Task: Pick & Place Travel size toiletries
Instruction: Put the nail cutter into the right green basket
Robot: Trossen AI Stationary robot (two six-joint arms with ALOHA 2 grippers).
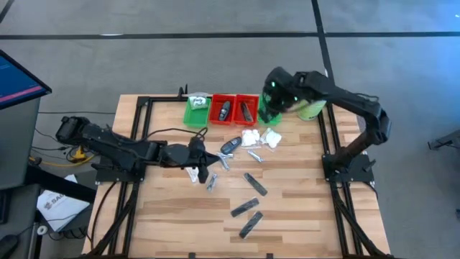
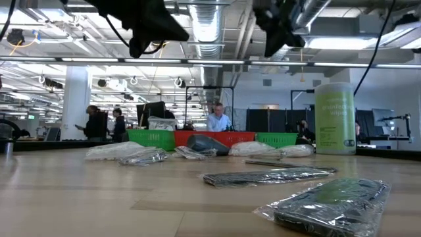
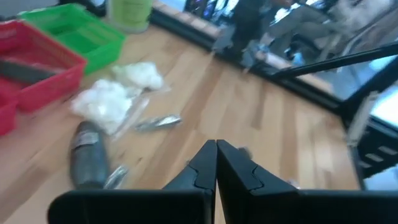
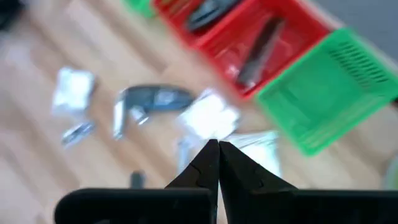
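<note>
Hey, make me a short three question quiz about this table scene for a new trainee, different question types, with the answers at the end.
1. True or false: the right tool is holding a white packet.
2. Multiple choice: how many small trays sit in the row at the table's far edge? A) two B) four C) six
3. Fill in: the tall canister by the right arm is pale ____.

Key:
1. False; it hangs shut and empty near the right-end green tray, and the left tool is shut too.
2. B; green, red, red, green.
3. Green.
</note>
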